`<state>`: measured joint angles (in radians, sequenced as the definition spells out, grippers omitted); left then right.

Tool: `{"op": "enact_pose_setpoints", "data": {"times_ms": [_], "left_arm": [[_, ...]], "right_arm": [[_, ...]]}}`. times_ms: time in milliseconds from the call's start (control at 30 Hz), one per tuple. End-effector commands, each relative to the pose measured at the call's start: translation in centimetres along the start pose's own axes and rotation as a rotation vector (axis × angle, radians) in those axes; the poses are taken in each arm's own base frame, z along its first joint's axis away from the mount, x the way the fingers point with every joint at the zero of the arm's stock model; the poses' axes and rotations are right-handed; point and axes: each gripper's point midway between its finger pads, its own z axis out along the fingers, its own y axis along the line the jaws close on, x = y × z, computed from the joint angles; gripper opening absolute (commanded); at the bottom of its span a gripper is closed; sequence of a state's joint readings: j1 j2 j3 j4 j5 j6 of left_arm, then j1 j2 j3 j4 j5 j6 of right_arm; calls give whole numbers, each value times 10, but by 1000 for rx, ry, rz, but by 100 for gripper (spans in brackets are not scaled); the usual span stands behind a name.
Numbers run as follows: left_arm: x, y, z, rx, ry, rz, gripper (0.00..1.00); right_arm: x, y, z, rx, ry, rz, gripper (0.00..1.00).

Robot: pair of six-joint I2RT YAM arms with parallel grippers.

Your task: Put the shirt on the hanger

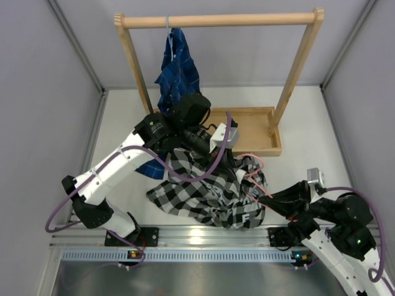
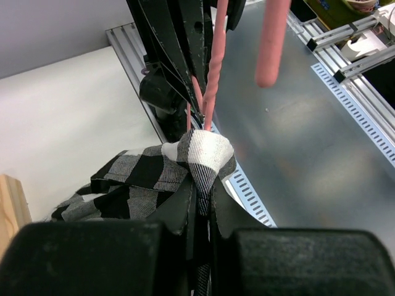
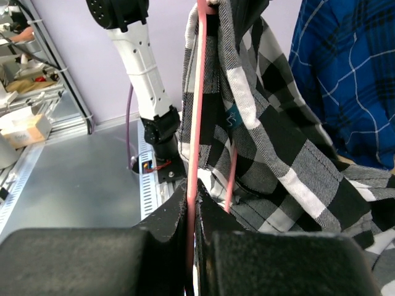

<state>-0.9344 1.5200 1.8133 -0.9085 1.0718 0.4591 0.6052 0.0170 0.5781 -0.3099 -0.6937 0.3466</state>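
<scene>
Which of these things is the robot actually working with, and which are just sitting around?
In the job: checked shirt, pink hanger, left tool gripping the shirt, right tool gripping the hanger.
Just around: blue plaid shirt, wooden rack, wooden tray.

Robot lab: grey enclosure walls (image 1: 37, 92), aluminium rail (image 1: 203, 233), equipment shelves (image 3: 28, 58).

Top view: we see bright, even overhead light, a soft shadow beneath the shirt (image 1: 203, 191) and pale glare on the metal rail (image 1: 197, 239). In the wrist views we find the near black fingers (image 2: 176, 213) (image 3: 163, 219) dark and blurred. The hanger (image 2: 271, 37) is out of focus close to the lens.
</scene>
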Motion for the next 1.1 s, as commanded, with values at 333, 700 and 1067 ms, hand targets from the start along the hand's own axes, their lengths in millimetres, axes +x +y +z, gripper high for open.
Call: {"op": "enact_pose_setpoints", "data": {"times_ms": [333,700,1067], "left_arm": [[-14,-17,-29,-202,-14,17,0],[-49,30,-114,-904,-365,-126,0],[-37,26,-95,-821,-483,-265,0]], "right_arm": [[-56,-24,-15,242,-88,-173,99],[-21,-79,-54,670,-117,205,95],[-4,-106,21,487,-215,489,72]]}}
